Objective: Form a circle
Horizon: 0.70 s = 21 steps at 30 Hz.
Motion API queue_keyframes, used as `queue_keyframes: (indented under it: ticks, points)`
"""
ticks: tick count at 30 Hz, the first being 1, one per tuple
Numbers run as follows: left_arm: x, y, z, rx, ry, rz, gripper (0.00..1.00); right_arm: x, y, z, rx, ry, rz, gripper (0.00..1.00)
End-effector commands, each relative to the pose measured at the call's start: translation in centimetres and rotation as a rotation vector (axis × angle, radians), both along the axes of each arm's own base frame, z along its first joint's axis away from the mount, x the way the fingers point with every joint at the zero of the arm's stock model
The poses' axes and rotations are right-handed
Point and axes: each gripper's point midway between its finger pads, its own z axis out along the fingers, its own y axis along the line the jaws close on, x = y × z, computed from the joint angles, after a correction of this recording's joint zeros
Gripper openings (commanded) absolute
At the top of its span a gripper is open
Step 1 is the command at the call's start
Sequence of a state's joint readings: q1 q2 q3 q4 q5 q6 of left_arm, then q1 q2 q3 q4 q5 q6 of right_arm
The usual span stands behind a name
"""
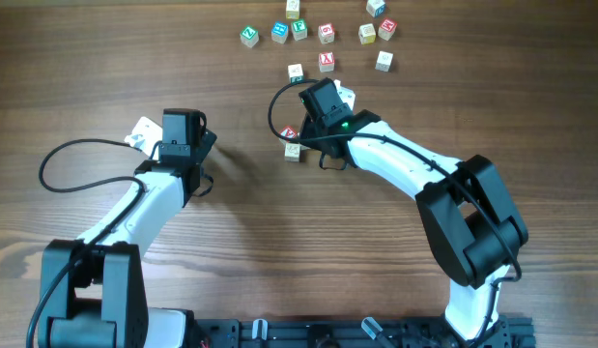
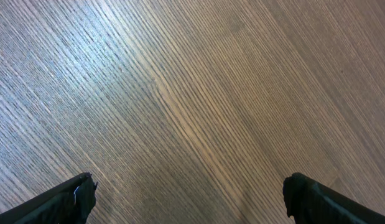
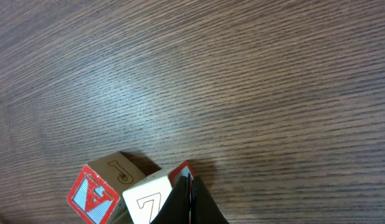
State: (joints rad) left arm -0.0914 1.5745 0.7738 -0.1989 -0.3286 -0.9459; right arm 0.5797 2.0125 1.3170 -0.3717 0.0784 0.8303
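The circle shows only as a tight cluster of small wooden letter cubes (image 1: 292,143) at mid table. In the right wrist view, a cube with a red-framed A face and a J (image 3: 100,185) touches a cream cube marked Z (image 3: 145,200). My right gripper (image 3: 190,183) is shut with nothing between its fingers, and its tips rest against the Z cube's red-edged side. From overhead, the right gripper (image 1: 306,130) hangs just right of the cluster. My left gripper (image 2: 189,190) stands wide open over bare wood, far left of the cubes (image 1: 183,130).
Several loose cubes with green, blue and red faces (image 1: 299,28) lie scattered along the far edge. A cream cube (image 1: 296,72) sits just beyond the right wrist. A black cable (image 1: 275,106) loops beside the cluster.
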Motion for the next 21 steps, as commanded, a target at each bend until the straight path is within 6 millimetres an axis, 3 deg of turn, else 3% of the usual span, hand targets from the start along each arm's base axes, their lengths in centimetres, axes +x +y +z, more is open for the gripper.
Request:
queue_keyframes:
  ticks: [1,13,21]
  points:
    - [-0.1,0.5,-0.2,0.012,0.003,0.025,1.00,0.1,0.4,0.4,0.015,-0.010,0.019,0.04]
    - [-0.1,0.5,-0.2,0.011,0.003,0.025,1.00,0.1,0.6,0.5,0.020,-0.014,0.031,0.04]
    - [-0.1,0.5,-0.2,0.011,0.003,0.025,1.00,0.8,-1.2,0.5,-0.067,-0.050,-0.021,0.05]
